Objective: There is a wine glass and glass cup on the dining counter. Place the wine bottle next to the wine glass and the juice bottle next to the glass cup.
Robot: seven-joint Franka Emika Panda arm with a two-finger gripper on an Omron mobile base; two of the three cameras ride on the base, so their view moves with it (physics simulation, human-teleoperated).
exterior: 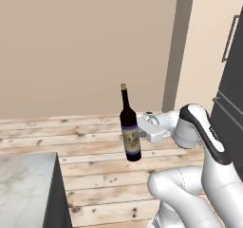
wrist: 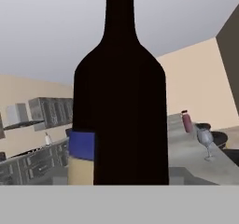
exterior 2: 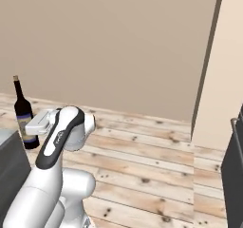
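Gripper [exterior: 138, 133]: clamped on wine bottle [exterior: 129, 129], fingers mostly hidden behind label; bottle upright, held above wood floor [exterior: 95, 175]. Dining counter [exterior: 23, 189]: corner only, cut off. Hand view: wine glass [wrist: 206, 143], juice bottle [wrist: 186, 121] small, distant.

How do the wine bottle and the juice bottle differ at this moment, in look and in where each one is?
The wine bottle is tall, nearly black, with a long narrow neck; the juice bottle is small and pinkish-red. The wine bottle is held in the air by the gripper, over the wooden floor; the juice bottle stands on the dining counter, beyond the wine glass. Both are upright.
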